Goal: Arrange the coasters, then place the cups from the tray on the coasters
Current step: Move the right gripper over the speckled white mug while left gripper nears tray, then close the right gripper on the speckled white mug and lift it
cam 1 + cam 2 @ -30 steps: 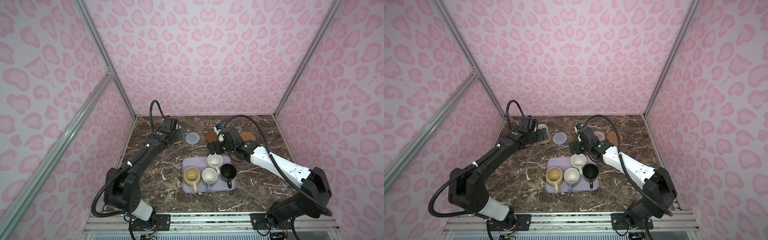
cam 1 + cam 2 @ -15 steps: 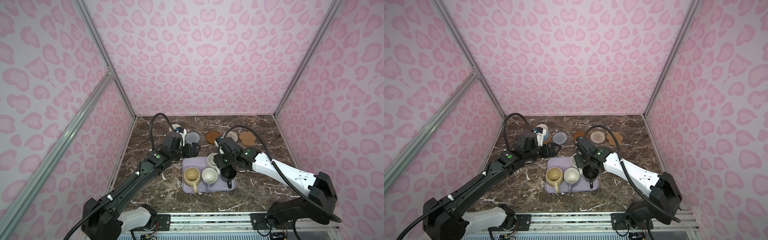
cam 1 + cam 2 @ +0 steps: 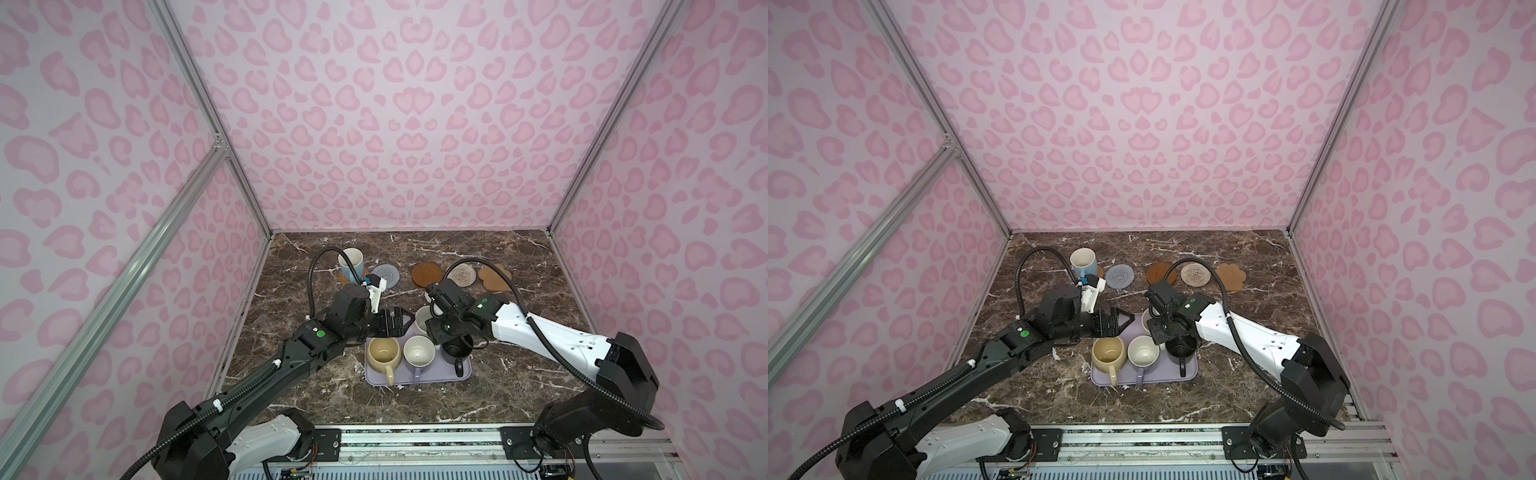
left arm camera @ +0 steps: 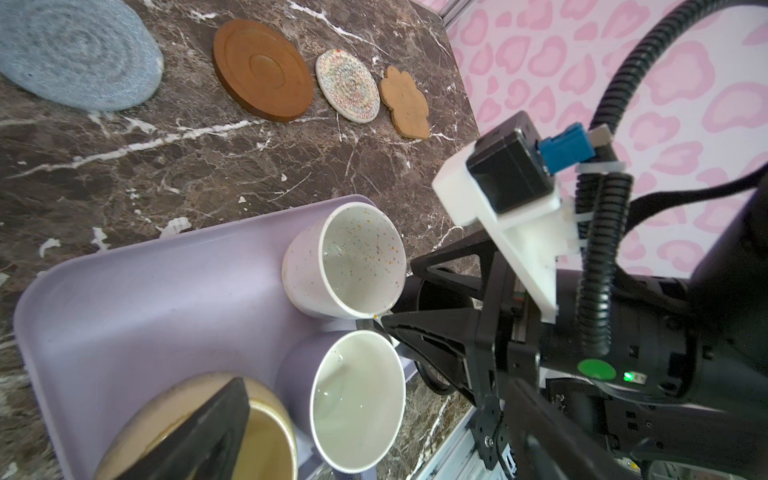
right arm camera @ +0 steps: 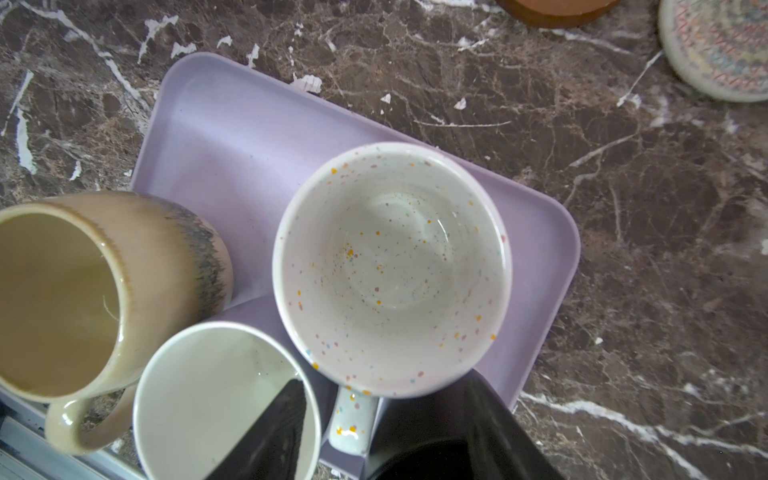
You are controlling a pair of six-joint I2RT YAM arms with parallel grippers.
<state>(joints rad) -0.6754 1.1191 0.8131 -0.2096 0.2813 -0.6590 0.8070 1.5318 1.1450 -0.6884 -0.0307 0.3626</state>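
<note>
Right tool (image 3: 437, 334) hangs part-closed above the tray (image 3: 440, 377), far right, in a top view, left tool (image 3: 401, 325) gaping empty; the right wrist view sets its fingers (image 5: 270, 432) astride the handle, the sound hold, of the speckled mug (image 5: 390, 266), grip unclear, slick breakable ceramic crowded by lavender mug (image 5: 208, 395) and black mug (image 5: 417, 464).

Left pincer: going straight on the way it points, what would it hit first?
Probably the right pincer, side on: the open left pincer points across the tray's far corner at it. Height is unclear, so it might skim the speckled mug's rim instead.
</note>
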